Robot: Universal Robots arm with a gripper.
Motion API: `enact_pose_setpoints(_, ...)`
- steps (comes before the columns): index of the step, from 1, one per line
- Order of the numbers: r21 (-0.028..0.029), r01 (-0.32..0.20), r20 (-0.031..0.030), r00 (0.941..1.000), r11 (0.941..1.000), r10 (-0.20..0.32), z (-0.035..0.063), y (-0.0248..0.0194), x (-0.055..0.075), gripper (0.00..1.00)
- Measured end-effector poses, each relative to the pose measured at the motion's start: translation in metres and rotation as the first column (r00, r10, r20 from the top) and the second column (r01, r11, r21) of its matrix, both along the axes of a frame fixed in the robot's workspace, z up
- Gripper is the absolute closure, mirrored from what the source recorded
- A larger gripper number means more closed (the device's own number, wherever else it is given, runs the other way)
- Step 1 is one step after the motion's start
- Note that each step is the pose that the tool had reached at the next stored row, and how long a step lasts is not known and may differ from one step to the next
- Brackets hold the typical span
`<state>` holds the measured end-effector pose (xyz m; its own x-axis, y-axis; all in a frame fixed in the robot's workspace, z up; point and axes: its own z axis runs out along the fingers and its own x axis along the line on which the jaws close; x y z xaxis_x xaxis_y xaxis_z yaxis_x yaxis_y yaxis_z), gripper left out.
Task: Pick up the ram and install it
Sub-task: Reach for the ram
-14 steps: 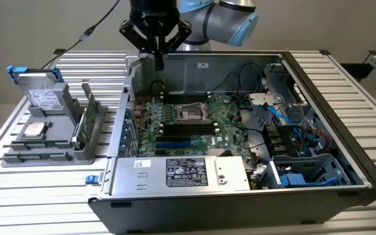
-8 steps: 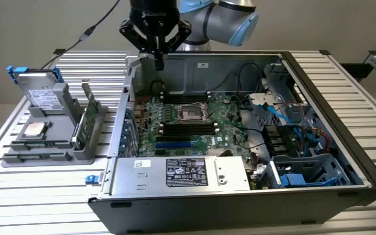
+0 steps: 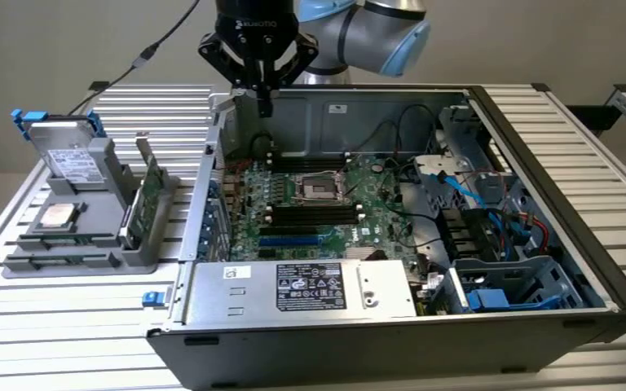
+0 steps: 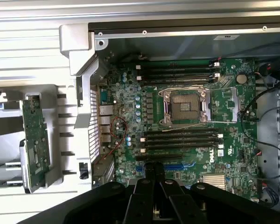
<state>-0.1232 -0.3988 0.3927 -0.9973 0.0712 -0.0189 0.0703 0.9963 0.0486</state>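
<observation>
Ram [image 3: 150,195] [image 4: 35,135]: as best I can judge, it is one of the low sticks in the grey holder's front slots, just outside the open case [image 3: 346,354] at the exterior view's left; it is untouched, and the motherboard [image 3: 253,208] slots look empty. Gripper [image 3: 265,104] [image 4: 154,169] hangs above the case, over the motherboard and well apart from the ram, fingers pressed together on nothing. Judged step: pick not yet begun; a grasp calls for fingers parted and squared to the stick's top edge.

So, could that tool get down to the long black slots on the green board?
Probably yes. The tool hangs over the open case, and the black slots lie bare beside the socket; the blue cables sit off to the exterior view's right.
</observation>
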Motion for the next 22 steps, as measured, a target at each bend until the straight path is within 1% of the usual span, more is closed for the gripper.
enact_pose_setpoints(4, 0.0001, 0.0, 0.0008, 1.0, 1.0, 0.0, -0.0002, 0.0, -0.017, 0.9)
enact_pose_setpoints(22, 0.0001, 0.0, 0.0008, 1.0, 1.0, 0.0, -0.0007, 0.0, -0.099, 0.9)
